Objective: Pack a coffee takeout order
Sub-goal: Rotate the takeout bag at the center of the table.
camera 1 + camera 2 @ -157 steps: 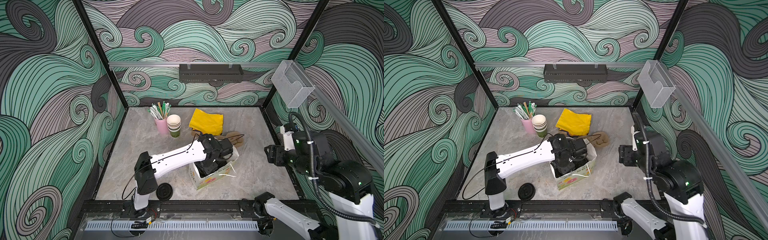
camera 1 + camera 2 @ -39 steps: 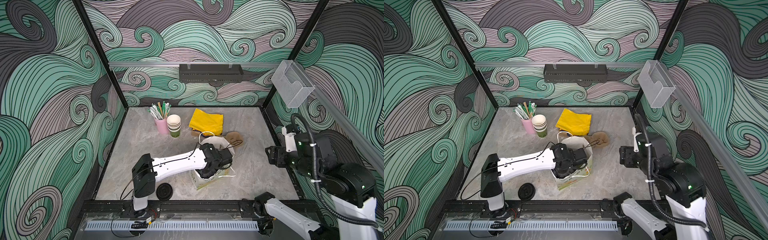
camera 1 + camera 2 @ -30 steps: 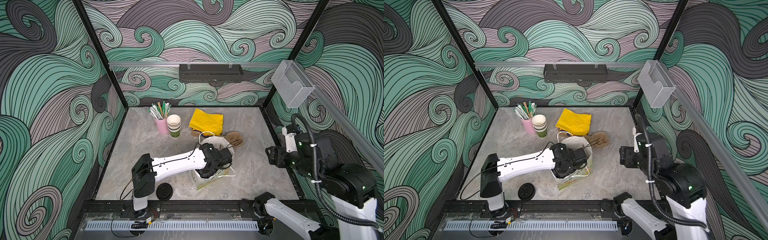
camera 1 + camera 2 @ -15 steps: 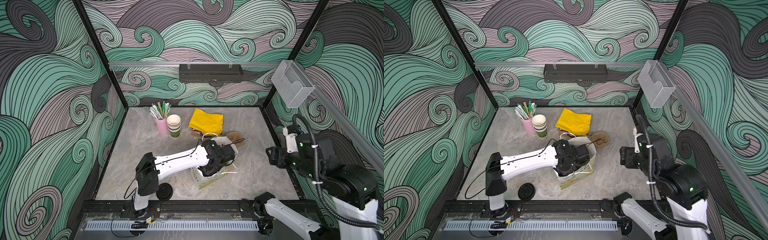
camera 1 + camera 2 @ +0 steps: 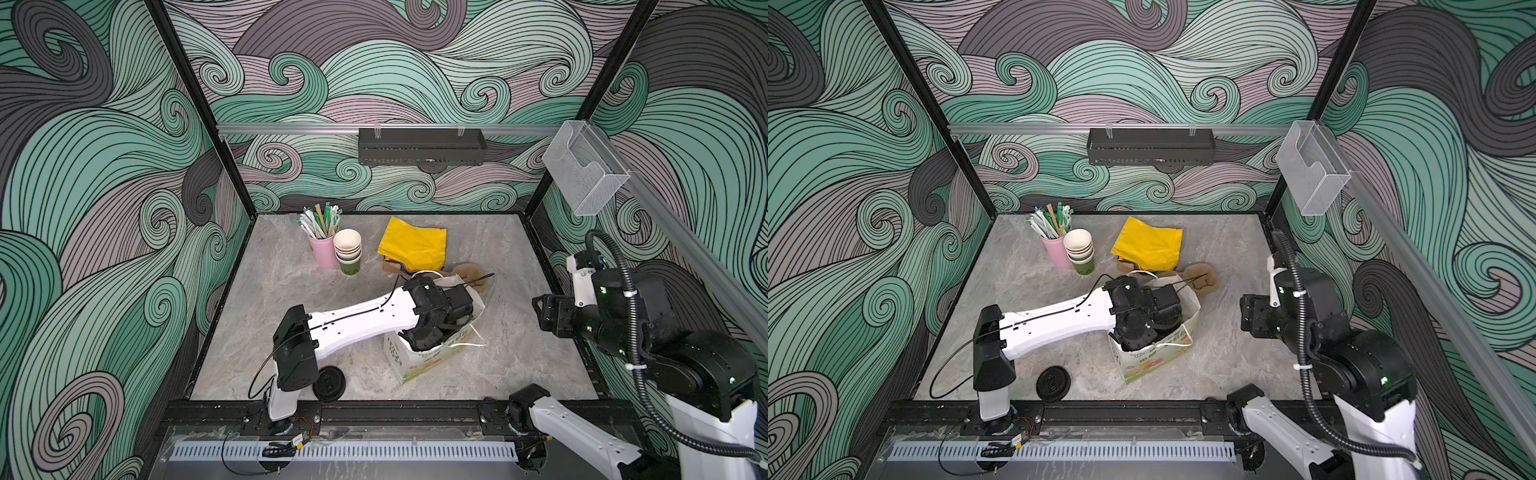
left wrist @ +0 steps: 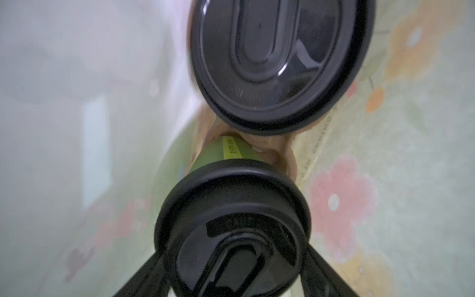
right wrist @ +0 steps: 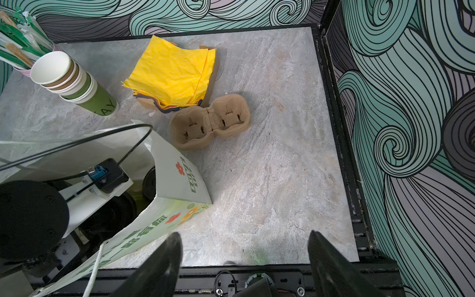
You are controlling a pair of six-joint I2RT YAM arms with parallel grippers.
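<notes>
Left gripper [image 6: 233,254] in bag [image 6: 390,180], lidded cup [image 6: 231,216] between its jaws, possibly gripped

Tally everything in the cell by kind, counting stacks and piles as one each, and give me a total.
Paper bag: 1
Lidded cups inside it: 2
Loose black lid: 1
Stack of empty cups: 1
Yellow napkin pile: 1
Cardboard carrier on the table: 1
Pink straw cup: 1
Total: 8

Two black-lidded olive-green paper cups [image 6: 216,154] sit in the flowered white paper bag [image 5: 428,359], folded yellow napkins [image 5: 413,245] lying behind it
</notes>
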